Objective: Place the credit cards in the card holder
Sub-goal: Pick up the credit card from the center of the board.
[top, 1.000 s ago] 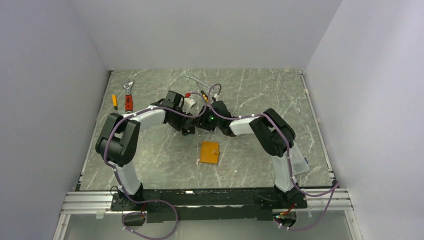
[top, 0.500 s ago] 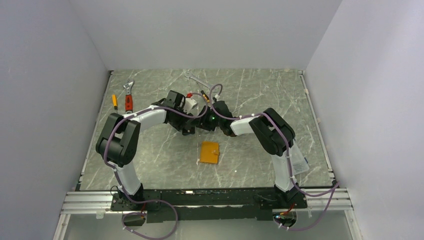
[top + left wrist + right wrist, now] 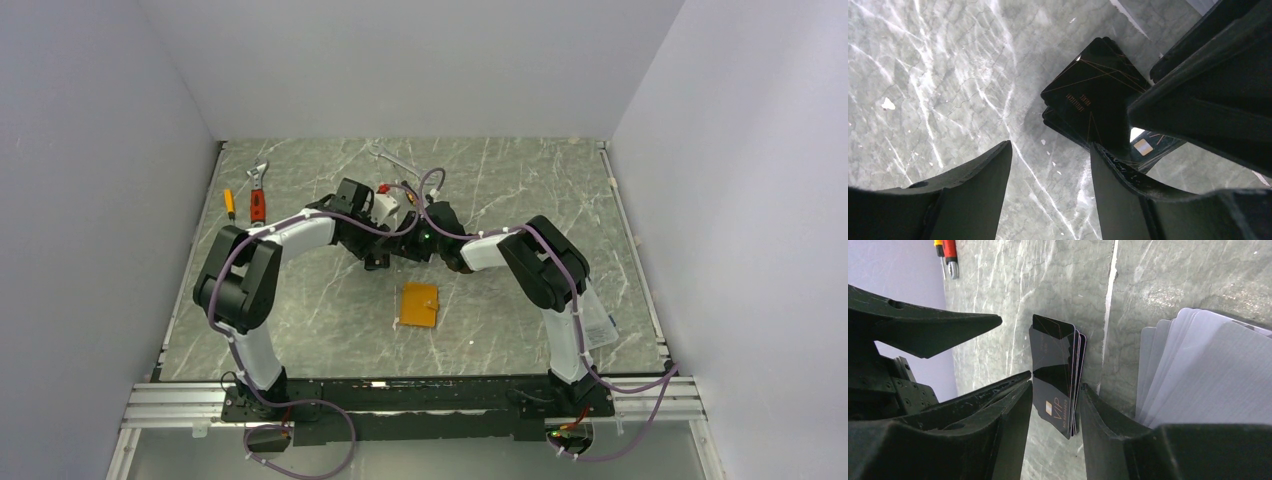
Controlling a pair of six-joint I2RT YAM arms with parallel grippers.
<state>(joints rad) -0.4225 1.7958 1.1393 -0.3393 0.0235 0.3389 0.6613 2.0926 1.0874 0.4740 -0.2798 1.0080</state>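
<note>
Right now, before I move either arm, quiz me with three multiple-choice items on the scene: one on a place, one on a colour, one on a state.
1. Where is the card holder?
A. In the left hand
B. Flat on the table, nearer the arm bases than both hands
C. In the right hand

2. What colour are the credit cards clamped in the right hand?
A. Black
B. Orange
C. Green

3. What is the left hand's state?
A. Shut on the card holder
B. Shut on the credit cards
C. Open, holding nothing

Answers:
1 B: the top view shows it lying alone between the two arms.
2 A: the right wrist view shows a dark stack with a small chip.
3 C: the left wrist view shows bare table in its gap.
</note>
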